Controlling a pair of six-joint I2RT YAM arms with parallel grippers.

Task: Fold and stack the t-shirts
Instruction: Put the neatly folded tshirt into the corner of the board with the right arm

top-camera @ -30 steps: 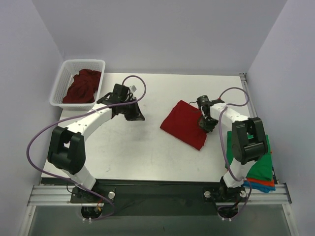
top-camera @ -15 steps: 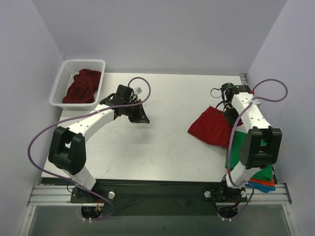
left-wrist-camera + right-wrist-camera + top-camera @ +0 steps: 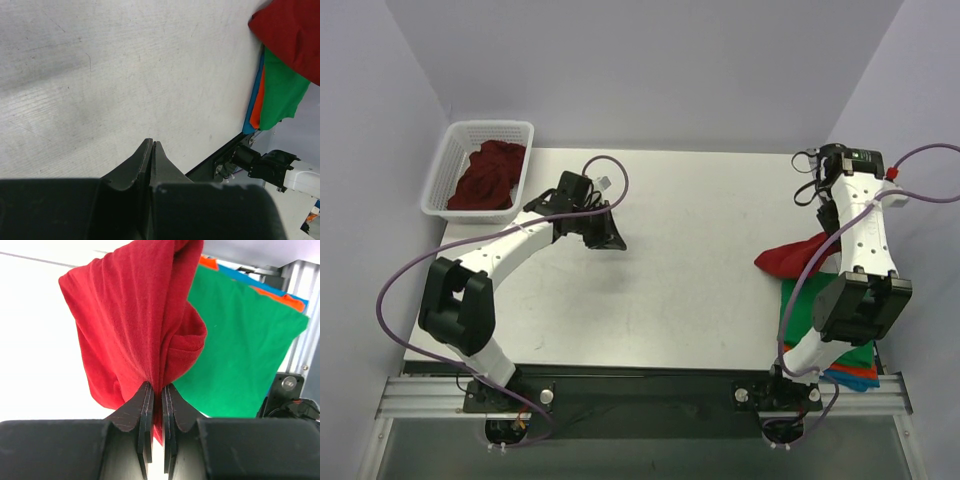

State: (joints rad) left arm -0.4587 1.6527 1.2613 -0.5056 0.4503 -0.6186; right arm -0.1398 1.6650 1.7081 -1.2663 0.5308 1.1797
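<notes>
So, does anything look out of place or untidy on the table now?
The red t-shirt hangs bunched and creased from the right gripper, partly over the green t-shirt, which seems to overhang the table edge.

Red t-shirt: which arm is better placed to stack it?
Right. The right gripper is shut on the red t-shirt next to the green t-shirt; the left gripper, shut and empty, is far off.

red t-shirt [image 3: 788, 259] further right (aloft)

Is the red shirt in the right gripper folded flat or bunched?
Bunched: the red shirt hangs in loose drapes from the right gripper, pinched between its fingers.
</notes>
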